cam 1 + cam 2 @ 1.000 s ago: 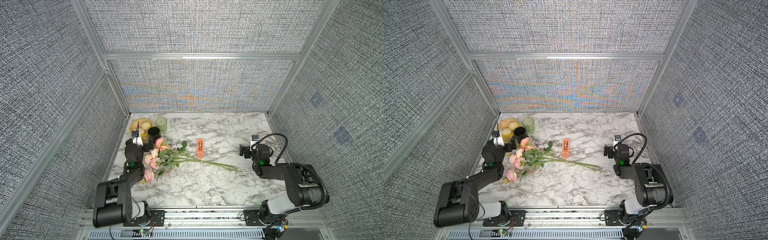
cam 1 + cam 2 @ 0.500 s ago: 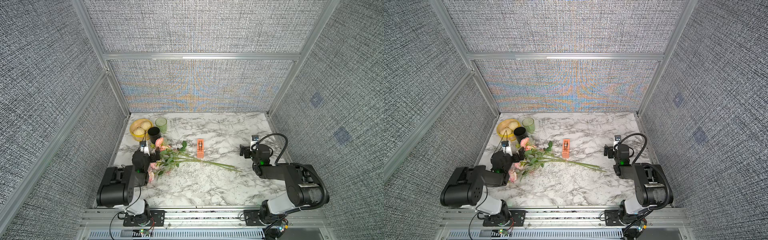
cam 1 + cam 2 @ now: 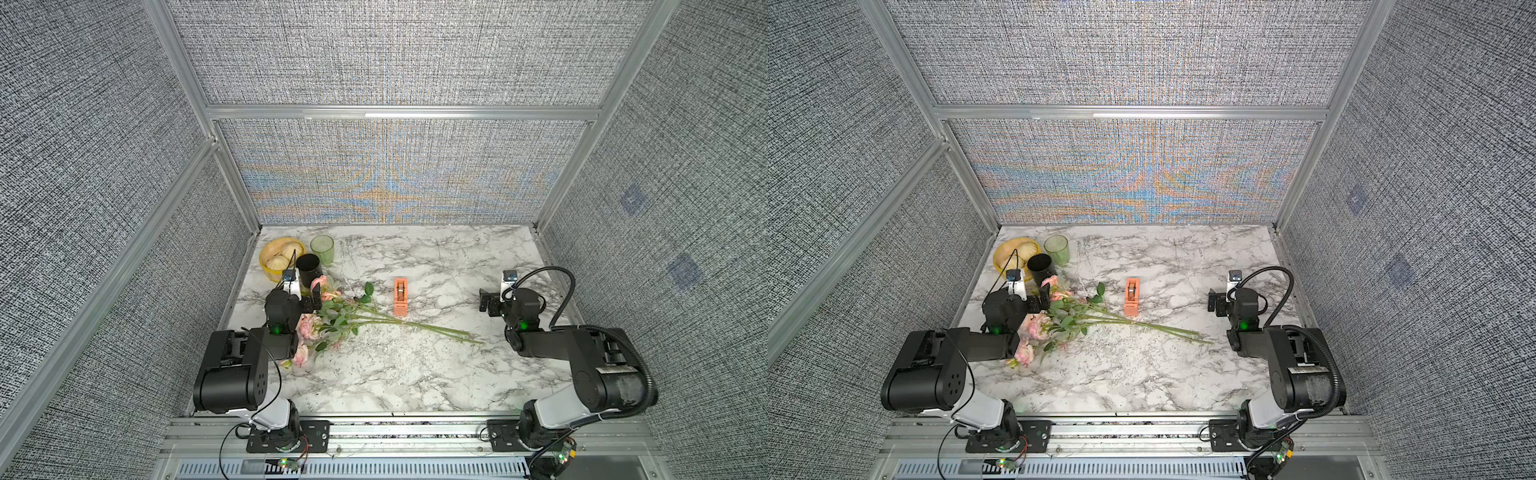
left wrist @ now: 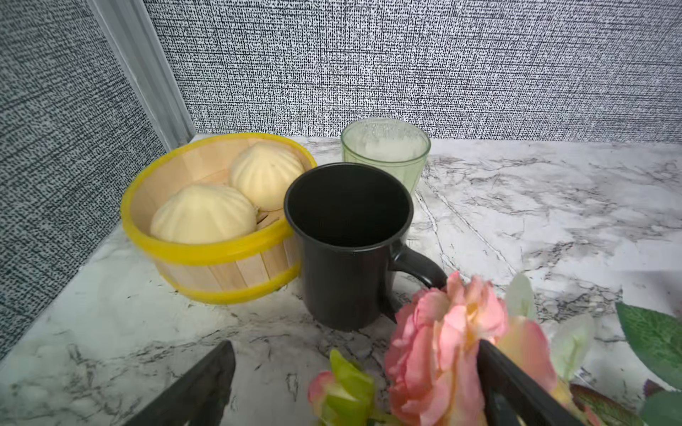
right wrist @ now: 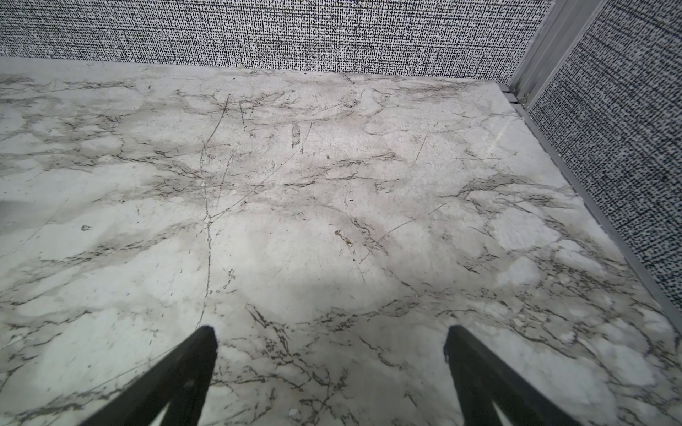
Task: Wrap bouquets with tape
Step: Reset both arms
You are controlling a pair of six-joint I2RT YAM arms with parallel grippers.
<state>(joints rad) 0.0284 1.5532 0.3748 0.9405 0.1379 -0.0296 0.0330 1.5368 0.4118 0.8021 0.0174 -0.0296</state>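
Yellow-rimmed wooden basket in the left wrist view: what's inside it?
Two pale pleated buns sit side by side in the basket. A bit of slatted floor shows beside them; anything beneath the buns is covered.

A: What do the arms look like?
B: The left arm (image 3: 232,374) and the right arm (image 3: 582,353) are matte black blocks on white base joints (image 3: 272,413), bolted to black plates (image 3: 318,434).
A: Cables?
B: A thick ribbed black hose (image 3: 571,286) loops over the right one; thin black wires (image 3: 220,453) trail from the left base. The left end effector (image 4: 352,348) and right end effector (image 5: 330,332) have flat black tapered fingers (image 5: 177,380).
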